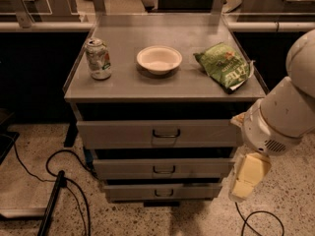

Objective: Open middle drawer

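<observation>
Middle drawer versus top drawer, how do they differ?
The top drawer has a taller, wider front than the middle drawer. The top drawer's handle is larger than the middle drawer's. The claw hangs by the middle drawer's right end, below the top drawer. Both are grey and look closed.

The scene is dim and amber-toned, lit from above. The cabinet top [123, 85] carries a soft sheen, while black shadow fills the gap above the middle drawer [162, 168]. At the lower right of the frame, the pale gripper [248, 177] catches the light.
</observation>
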You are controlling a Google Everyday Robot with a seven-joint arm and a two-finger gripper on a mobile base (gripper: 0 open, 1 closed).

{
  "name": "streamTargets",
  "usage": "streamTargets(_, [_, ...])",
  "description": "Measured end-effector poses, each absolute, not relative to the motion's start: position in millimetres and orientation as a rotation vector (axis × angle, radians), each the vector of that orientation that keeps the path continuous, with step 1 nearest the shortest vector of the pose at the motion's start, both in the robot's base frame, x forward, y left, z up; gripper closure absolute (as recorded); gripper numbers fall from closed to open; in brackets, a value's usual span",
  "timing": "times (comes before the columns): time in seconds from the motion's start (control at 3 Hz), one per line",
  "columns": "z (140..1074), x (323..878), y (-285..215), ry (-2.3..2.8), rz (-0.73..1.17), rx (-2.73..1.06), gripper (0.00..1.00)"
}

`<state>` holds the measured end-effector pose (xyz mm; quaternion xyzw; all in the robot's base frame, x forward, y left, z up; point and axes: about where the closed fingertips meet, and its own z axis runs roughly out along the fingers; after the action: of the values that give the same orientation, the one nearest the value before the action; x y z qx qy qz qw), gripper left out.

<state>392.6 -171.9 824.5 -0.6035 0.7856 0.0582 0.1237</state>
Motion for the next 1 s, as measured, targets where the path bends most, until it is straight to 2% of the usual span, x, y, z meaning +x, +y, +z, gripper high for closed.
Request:
streamTargets(0.67, [799,382,-170,2.315,0.174,-1.772,0.00])
streamTargets(1.0, [725,369,-172,2.386,0.201,-1.777,0.00])
